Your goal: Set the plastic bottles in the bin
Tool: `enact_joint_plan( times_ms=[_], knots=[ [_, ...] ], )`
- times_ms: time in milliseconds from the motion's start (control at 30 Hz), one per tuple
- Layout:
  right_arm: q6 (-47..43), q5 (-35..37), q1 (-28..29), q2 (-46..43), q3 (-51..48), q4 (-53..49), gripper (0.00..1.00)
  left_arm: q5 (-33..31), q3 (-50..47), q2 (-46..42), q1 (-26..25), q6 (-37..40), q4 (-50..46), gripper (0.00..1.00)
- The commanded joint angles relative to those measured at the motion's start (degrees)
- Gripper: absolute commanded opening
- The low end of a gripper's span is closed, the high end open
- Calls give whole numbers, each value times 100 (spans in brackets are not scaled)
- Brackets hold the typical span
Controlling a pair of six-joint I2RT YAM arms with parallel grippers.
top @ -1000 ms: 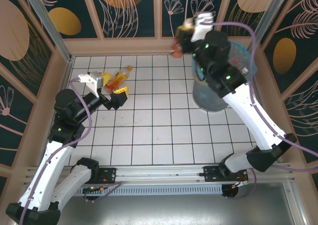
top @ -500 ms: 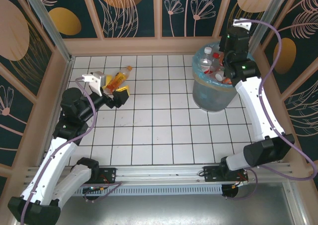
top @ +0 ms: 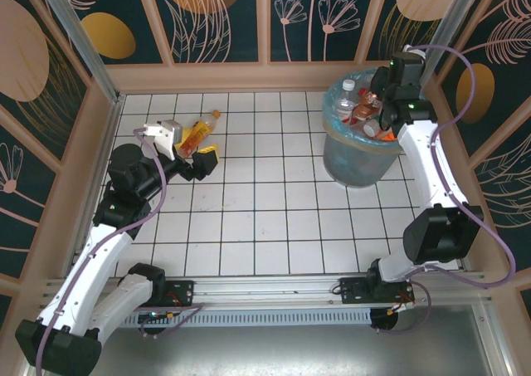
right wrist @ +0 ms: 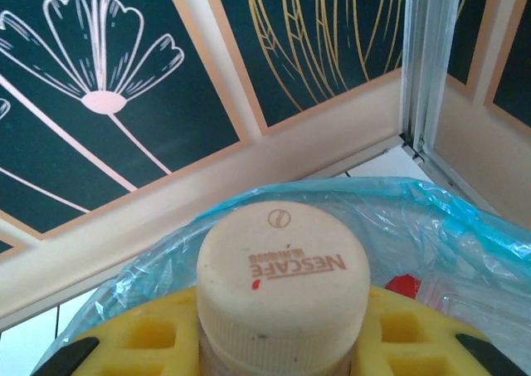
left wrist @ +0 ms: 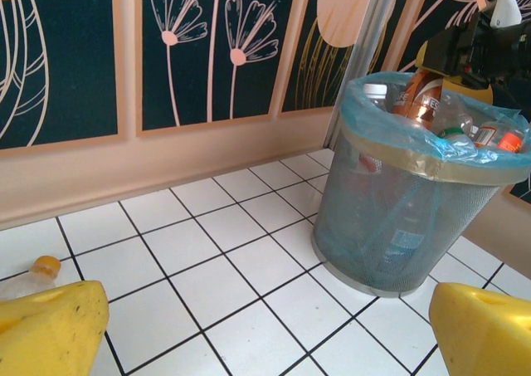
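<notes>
**Overhead view.** A white tiled table is walled by dark floral panels. The bin stands at the far right corner. One orange bottle lies near the far left corner, its long axis diagonal and its cap toward the far edge. The left claw, spread wide and empty, sits just on the near side of this bottle, so the left arm is much the nearer one. The bin is well apart from the bottle, across the table. The right claw hangs over the bin's mouth, clamped on a brown bottle. Count: one bin, one bottle on the table, one in the right claw and at least four in the bin, where the pile hides any others.

**Left wrist view.** The loose bottle's orange cap shows just beyond one yellow finger, off to that side and not between the jaws. A grasp would probably need a sideways shift first. The bin is filled to its rim.

**Right wrist view.** The held bottle's cream cap faces the camera, gripped between yellow pads. The bin's blue liner lies directly beyond, so a release here should drop the bottle inside.
</notes>
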Motion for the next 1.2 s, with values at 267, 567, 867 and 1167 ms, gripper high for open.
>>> enact_joint_plan(
  times_ms=[267, 567, 867, 1167],
  knots=[
    [245, -277, -286, 816, 715, -1428, 24, -55, 2, 68, -28, 220, 74, 98],
    [254, -231, -311, 1113, -135, -1250, 24, -136, -87, 33, -29, 275, 22, 98],
    [272, -226, -296, 1150, 596, -1498, 33, -285, -52, 110, -29, 294, 4, 99],
    [233, 409, 66, 834, 1729, -1737, 69, -1540, 366, 579, -24, 143, -333, 99]
  ],
)
